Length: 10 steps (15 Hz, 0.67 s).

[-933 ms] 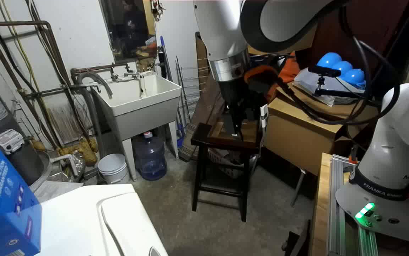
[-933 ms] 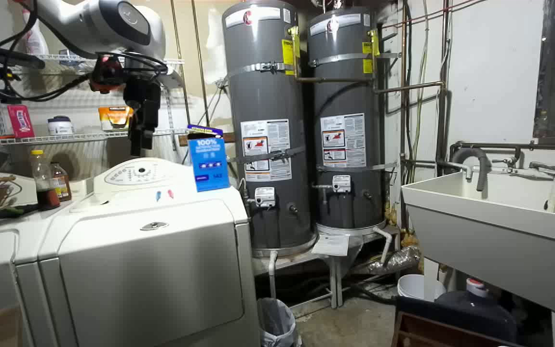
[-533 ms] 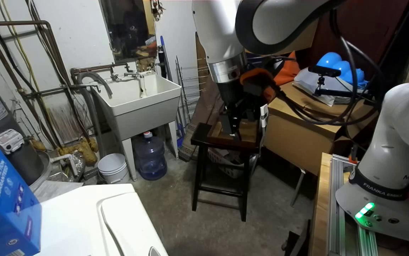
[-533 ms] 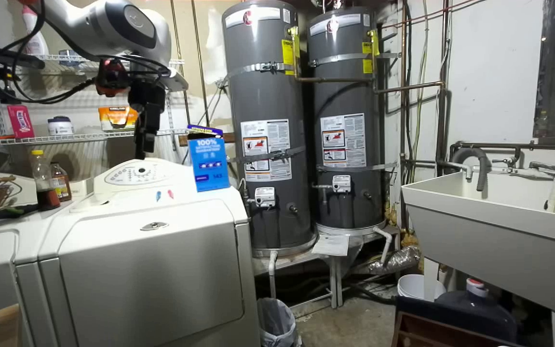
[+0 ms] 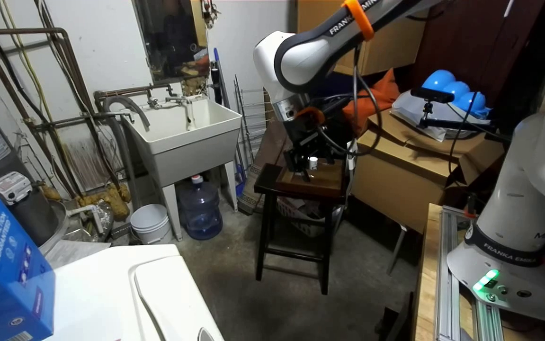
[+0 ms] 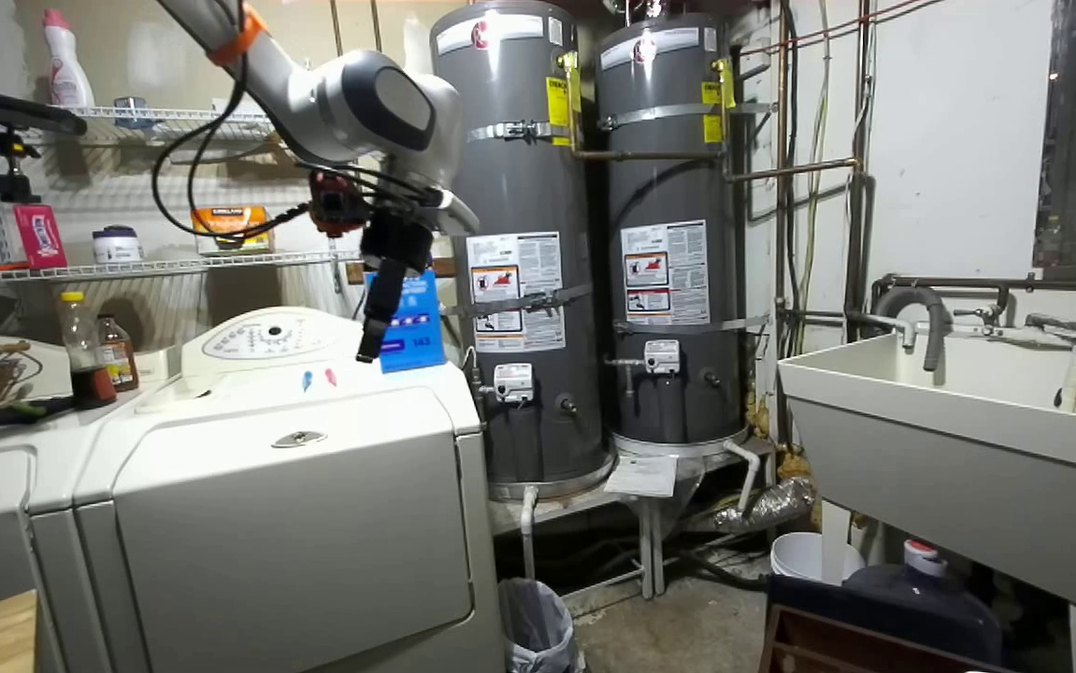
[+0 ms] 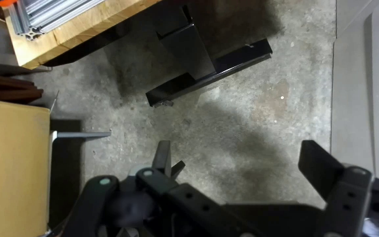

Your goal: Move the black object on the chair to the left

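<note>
Wrist view: end effector (image 7: 236, 158) spread wide, with floor (image 7: 248, 125) showing through the gap and no held thing between the fingers. In an exterior view, hangs over the surface of the dark wooden chair (image 5: 268, 178), near a brown tray-like piece (image 5: 327, 179) on it and, seemingly, just beside a small white cylinder (image 5: 313, 163); cannot tell if part of the target. Cannot make out the black object in any view; by the task sentence, should be on that chair, perhaps lost against the dark fingers. Probably at the approach step, with no grasp made, though cannot rule out a release. Next, judging by the wrist camera's aim at the floor, calls for bringing the gap down over the object, closing on it, then shifting leftward clear of the tray-like piece. Only in the wrist view, a straight look through the gap, plus a black bracket-like piece (image 7: 192, 52) whole on the floor, not to be mistaken for the target. Plain in an exterior view, chair legs and rungs; in an exterior view with two grey water heaters (image 6: 514, 206), just a dark corner (image 6: 823, 603) at lower right, presumably the same chair.
</note>
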### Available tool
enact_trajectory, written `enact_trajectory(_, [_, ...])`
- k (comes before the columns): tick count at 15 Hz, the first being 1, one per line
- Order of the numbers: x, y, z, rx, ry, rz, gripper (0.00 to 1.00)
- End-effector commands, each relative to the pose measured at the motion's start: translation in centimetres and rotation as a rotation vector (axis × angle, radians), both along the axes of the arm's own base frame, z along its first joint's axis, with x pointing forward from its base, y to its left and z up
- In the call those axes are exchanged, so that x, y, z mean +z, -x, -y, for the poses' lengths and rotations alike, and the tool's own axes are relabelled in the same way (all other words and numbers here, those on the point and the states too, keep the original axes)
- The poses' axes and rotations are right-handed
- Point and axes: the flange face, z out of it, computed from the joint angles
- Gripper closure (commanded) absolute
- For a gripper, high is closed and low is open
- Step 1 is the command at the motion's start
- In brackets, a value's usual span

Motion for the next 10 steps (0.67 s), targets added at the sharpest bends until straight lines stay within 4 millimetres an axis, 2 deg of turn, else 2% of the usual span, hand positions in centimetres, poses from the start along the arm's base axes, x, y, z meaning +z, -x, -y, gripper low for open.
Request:
enact_trajectory(1, [-3.5, -4.2, 8.2, -0.185, 0.004, -0.078, 0.0])
enact_trajectory(3, [-5.2, -5.8, 13.5, -0.289, 0.011, -0.101, 0.0])
enact_trajectory(5, [-5.8, -6.9, 17.6, -0.357, 0.044, -0.116, 0.0])
enact_trajectory(6, [-5.7, -7.4, 19.0, -0.405, 0.028, -0.143, 0.0])
enact_trajectory(7, [-5.8, -5.4, 17.7, -0.341, 0.039, -0.101, 0.0])
enact_trajectory(8, [-6.1, -5.7, 18.8, -0.357, 0.039, -0.106, 0.0])
enact_trajectory(10, [-6.4, -5.5, 19.0, -0.357, 0.039, -0.112, 0.0])
